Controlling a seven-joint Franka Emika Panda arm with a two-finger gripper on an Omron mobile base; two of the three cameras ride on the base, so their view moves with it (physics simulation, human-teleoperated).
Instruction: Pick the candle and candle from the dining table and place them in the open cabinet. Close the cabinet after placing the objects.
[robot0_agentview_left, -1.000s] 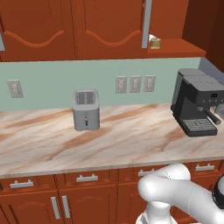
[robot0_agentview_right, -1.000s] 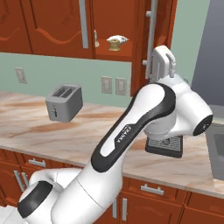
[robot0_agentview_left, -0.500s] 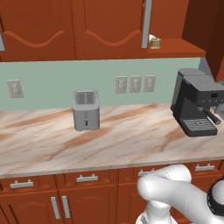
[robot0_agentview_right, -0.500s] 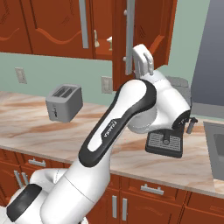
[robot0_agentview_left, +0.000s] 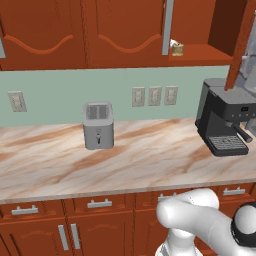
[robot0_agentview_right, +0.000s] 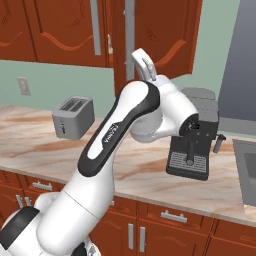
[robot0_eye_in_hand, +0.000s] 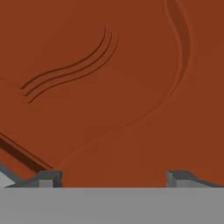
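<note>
The cabinet (robot0_agentview_left: 200, 52) stands open above the counter, and a small tan candle (robot0_agentview_left: 176, 48) with a pale bit beside it sits on its shelf. The open door (robot0_agentview_left: 239, 47) hangs at an angle at the right. In the right base view my arm (robot0_agentview_right: 145, 107) reaches up to that door (robot0_agentview_right: 165, 40), which hides the shelf. The hand view looks straight onto the door's arched panel (robot0_eye_in_hand: 113, 87) from very close. My gripper (robot0_eye_in_hand: 116, 177) is open, its fingertips (robot0_eye_in_hand: 48, 178) wide apart with nothing between them. The dining table is out of view.
A grey toaster (robot0_agentview_left: 98, 125) stands on the marble wall counter (robot0_agentview_left: 150, 160). A black coffee machine (robot0_agentview_left: 222, 122) sits under the open cabinet, close beside my arm. Drawers with silver handles (robot0_agentview_left: 100, 203) run below. Wall outlets (robot0_agentview_left: 154, 95) sit behind.
My arm has swung left in the right base view, and the open door now covers the shelf. The open door has swung inward, crossing in front of the coffee machine in the left base view.
</note>
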